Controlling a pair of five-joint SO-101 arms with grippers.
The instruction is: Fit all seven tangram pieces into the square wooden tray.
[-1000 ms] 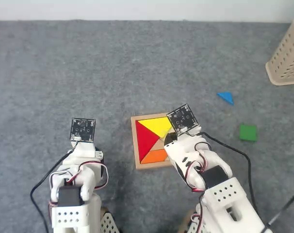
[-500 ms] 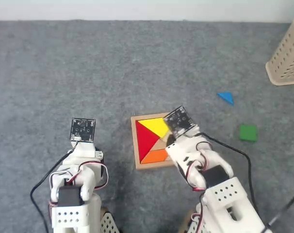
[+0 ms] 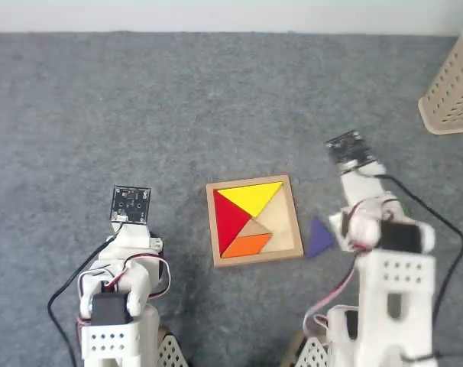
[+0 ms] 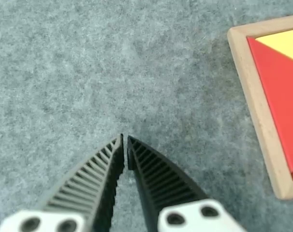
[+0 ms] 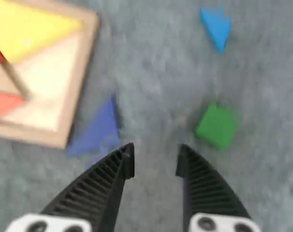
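The square wooden tray lies mid-table and holds a yellow triangle, a red triangle and an orange piece. An indigo triangle lies on the carpet just off the tray's right edge. In the right wrist view, my right gripper hovers open above the carpet between the indigo triangle and a green square. A blue triangle lies farther out. My left gripper is shut and empty over bare carpet left of the tray.
A beige slotted basket stands at the table's far right edge. Grey carpet covers the whole table. The right arm stands over the spot where the green square lies in the high view.
The right arm has swung right, away from above the tray. The indigo triangle now shows beside the tray's right edge. The left arm has not moved.
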